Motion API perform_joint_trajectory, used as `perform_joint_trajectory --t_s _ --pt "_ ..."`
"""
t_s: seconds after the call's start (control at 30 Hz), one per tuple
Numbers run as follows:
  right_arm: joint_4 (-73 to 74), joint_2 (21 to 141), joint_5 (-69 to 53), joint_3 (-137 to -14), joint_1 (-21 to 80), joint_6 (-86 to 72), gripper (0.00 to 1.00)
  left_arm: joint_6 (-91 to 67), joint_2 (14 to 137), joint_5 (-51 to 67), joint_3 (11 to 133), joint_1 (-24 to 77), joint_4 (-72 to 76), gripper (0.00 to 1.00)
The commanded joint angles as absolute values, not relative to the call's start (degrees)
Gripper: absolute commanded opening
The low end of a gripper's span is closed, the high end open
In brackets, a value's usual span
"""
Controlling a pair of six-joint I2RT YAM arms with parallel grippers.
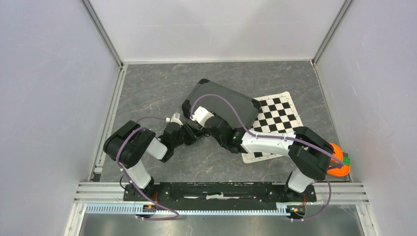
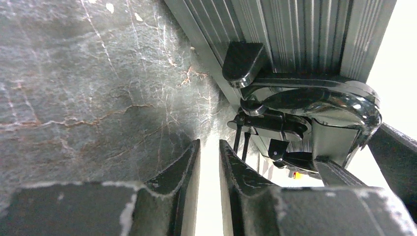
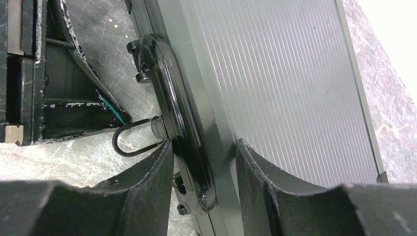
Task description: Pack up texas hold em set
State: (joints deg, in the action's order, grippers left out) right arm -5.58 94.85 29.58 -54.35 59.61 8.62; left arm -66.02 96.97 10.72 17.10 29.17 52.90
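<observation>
Fingers [image 2: 184, 169] on your left gripper [image 2: 209, 147] are only a crack apart with nothing between them. They sit low over the bare table [image 1: 157, 88], aimed at the case's front side, just short of the black fitting [image 2: 270, 125] under the handle [image 2: 314, 96]. My guess is it's there to work that fitting or brace the front, since a slit that narrow won't take anything bigger.

The case [image 1: 228, 105] lies flat and slanted mid-table, a bit toward the far edge, lid down. No chips, cards or dice are lying loose anywhere I can see. So I reckon they're inside and you're at the closing-up end of the job. Can't tell from here whether it's fastened.

Your right gripper [image 3: 204, 147] reaches in from the right and straddles the handle. One finger is outside the handle on the table side and the other is on the ribbed lid at the front edge, with the jaws at a middling width. It looks like a hold to keep the lid pressed and stop the case sliding, but I can't tell whether it's really squeezing.

The case's right corner seems to sit over the edge of the checkered mat [image 1: 278, 115]. The orange ring [image 1: 339, 164] is by the table's right edge, toward the near corner. Neither belongs in the case, so leave them be.
</observation>
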Motion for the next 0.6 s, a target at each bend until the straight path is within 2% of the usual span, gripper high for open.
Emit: perform_joint_trajectory --t_s 0.0,0.37,0.57 --pt "2.4 98.1 25.2 -50.8 58.2 3.5 0.43 -68.7 99.4 10.9 15.6 28.5 58.5 0.27" --pt "2.4 97.4 24.8 -50.5 58.1 3.4 0.43 -69.1 99.7 11.7 14.5 26.8 60.1 0.27" --pt "2.6 97.6 24.6 -50.7 58.0 3.5 0.43 -71.0 101.1 12.1 12.6 26.0 66.2 0.30"
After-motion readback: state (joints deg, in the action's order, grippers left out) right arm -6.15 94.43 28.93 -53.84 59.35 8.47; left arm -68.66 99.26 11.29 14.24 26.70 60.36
